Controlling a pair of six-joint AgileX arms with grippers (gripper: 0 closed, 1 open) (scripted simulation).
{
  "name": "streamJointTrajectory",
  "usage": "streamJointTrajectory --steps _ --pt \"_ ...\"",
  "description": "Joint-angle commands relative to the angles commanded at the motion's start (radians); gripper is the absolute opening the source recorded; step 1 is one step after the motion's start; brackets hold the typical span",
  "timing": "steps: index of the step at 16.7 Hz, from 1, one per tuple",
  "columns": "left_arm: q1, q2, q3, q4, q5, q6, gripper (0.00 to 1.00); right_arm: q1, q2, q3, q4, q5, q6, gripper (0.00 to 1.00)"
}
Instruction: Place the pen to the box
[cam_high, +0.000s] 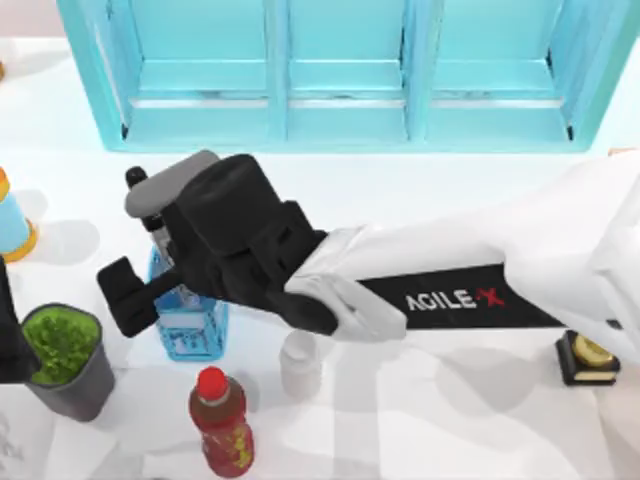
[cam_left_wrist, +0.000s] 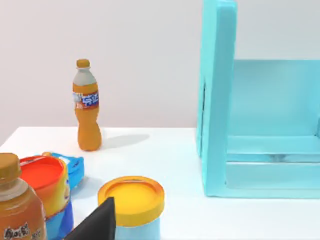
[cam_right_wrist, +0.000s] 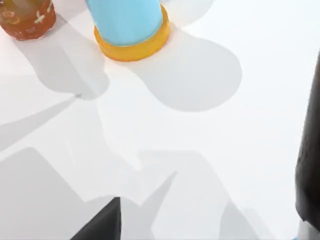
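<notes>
My right hand over the blue basket — grip state unclear — may tip it while lifting the pen.

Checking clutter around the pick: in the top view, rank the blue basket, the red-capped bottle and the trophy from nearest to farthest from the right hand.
1. Blue basket: directly under the right hand, left of centre.
2. Red-capped bottle: toward the front edge, just right of the basket.
3. Trophy: far right side.
</notes>
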Motion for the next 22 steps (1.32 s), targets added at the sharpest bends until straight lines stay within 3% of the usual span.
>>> streamJointTrajectory --steps 6,16,22 --pt "0.000 0.000 0.000 0.000 0.000 0.000 1.00 -0.013 -0.012 -0.002 -0.013 -0.014 0.002 0.00" --pt "0.000 0.000 0.000 0.000 0.000 0.000 1.00 -0.248 -0.416 -0.153 -0.306 -0.243 -0.076 0.00" --pt "0.000 0.000 0.000 0.000 0.000 0.000 1.00 -0.255 -0.609 -0.190 -0.423 -0.228 -0.136 0.00"
